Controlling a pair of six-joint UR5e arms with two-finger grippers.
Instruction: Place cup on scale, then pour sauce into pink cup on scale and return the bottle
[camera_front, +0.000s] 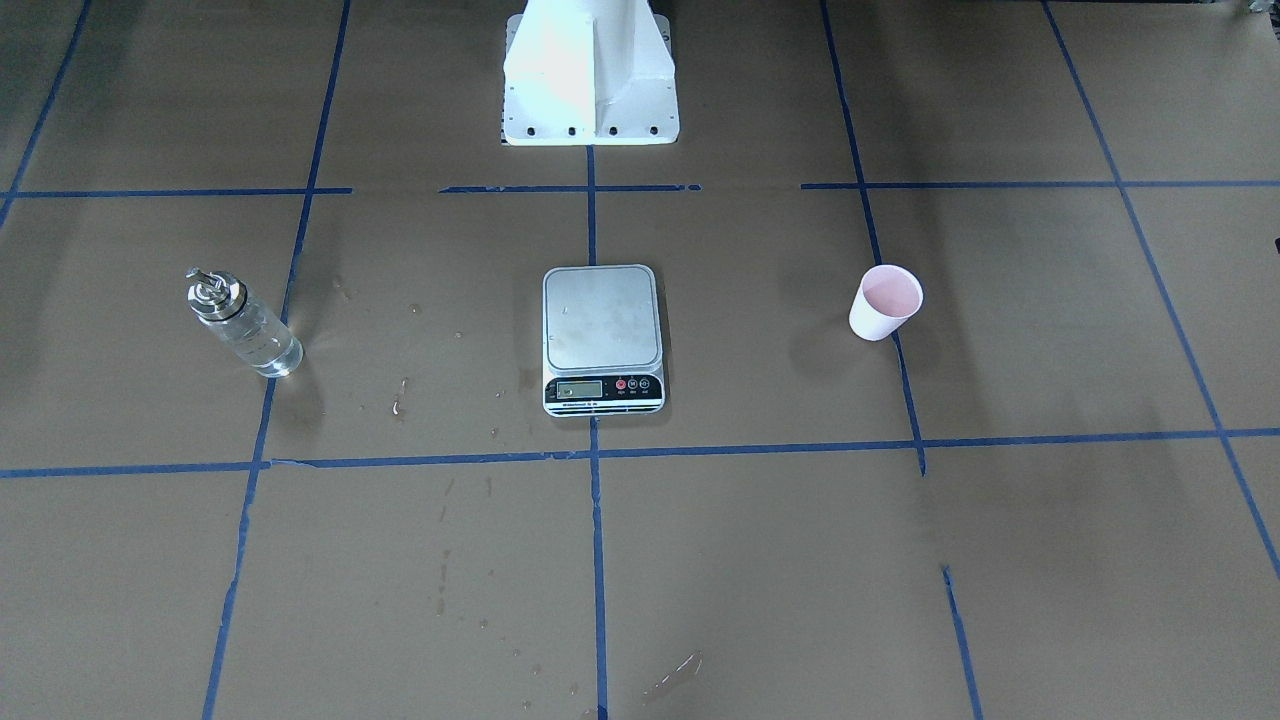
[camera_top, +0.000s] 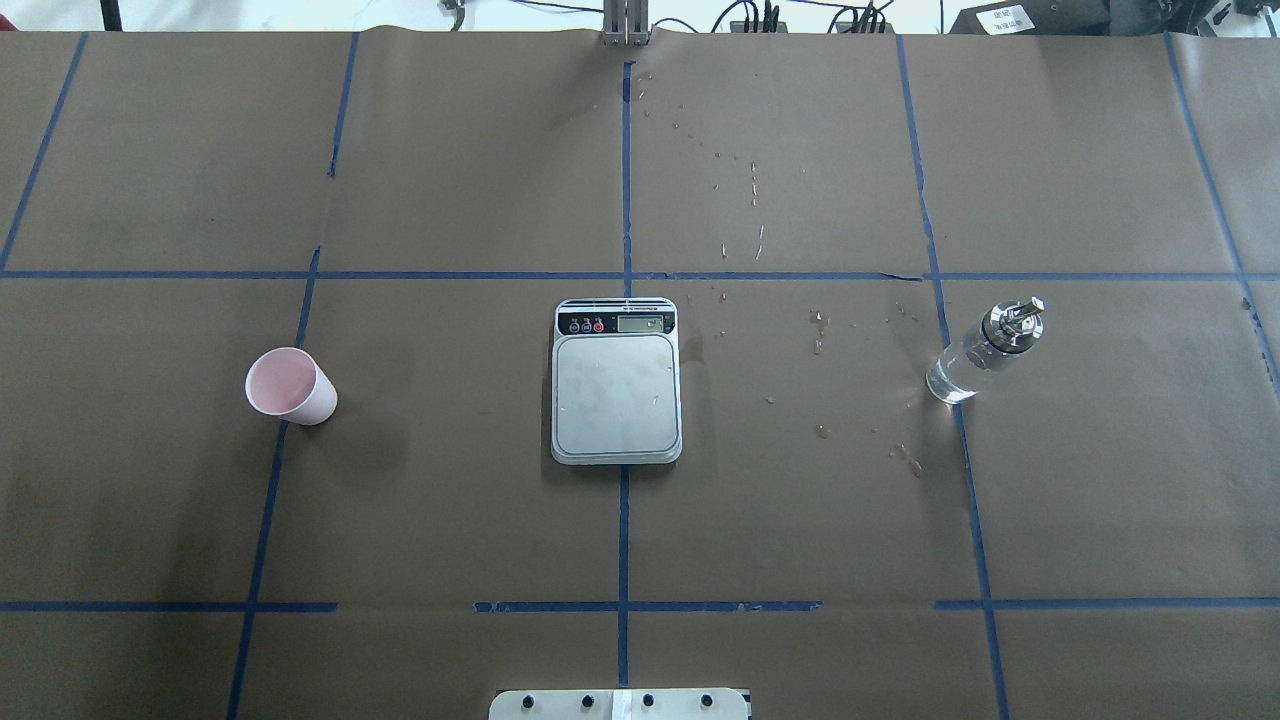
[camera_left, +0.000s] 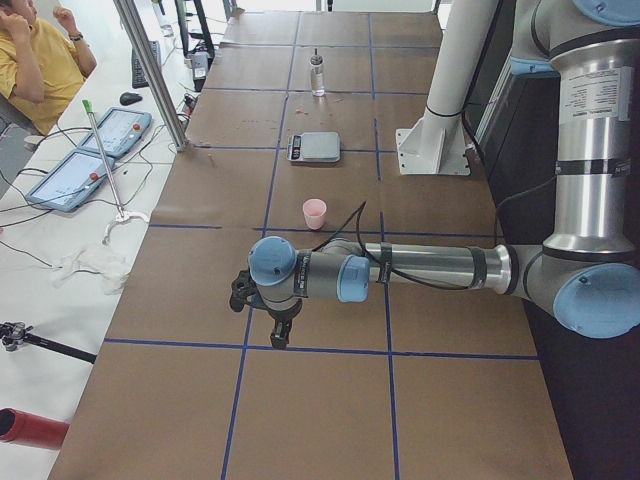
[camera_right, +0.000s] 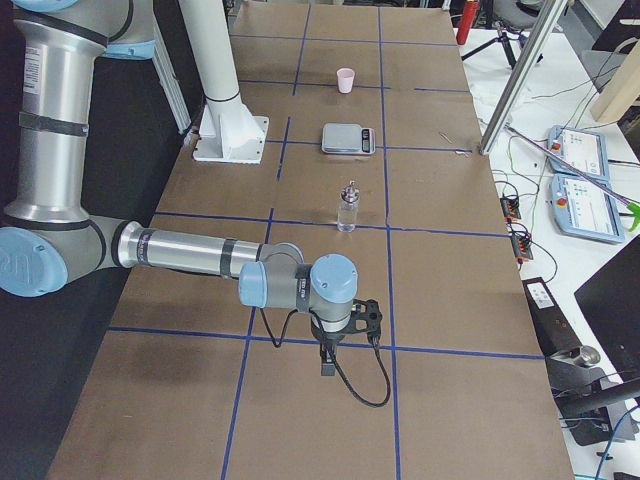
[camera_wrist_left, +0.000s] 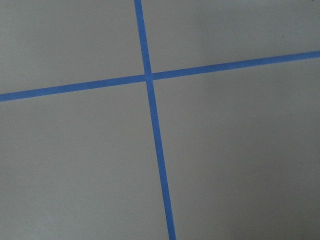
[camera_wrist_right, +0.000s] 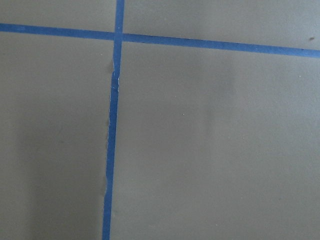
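Note:
The pink cup (camera_top: 290, 386) stands upright and alone on the brown paper, well to the left of the scale (camera_top: 616, 385), whose steel platform is bare. The glass bottle (camera_top: 985, 350) with its metal spout stands far to the scale's right, holding clear sauce (camera_front: 262, 345). Neither gripper shows in the overhead or front view. The left gripper (camera_left: 281, 332) hangs over the table's near end in the exterior left view, the right gripper (camera_right: 326, 360) likewise in the exterior right view. I cannot tell if either is open or shut. Both wrist views show only paper and tape.
The white robot base (camera_front: 590, 75) stands at the near edge, in front of the scale. Small droplets (camera_top: 820, 345) dot the paper between scale and bottle. Blue tape lines grid the table. A person (camera_left: 35, 60) sits beyond the far edge, near two tablets (camera_left: 90, 150) and a metal pole (camera_left: 150, 65).

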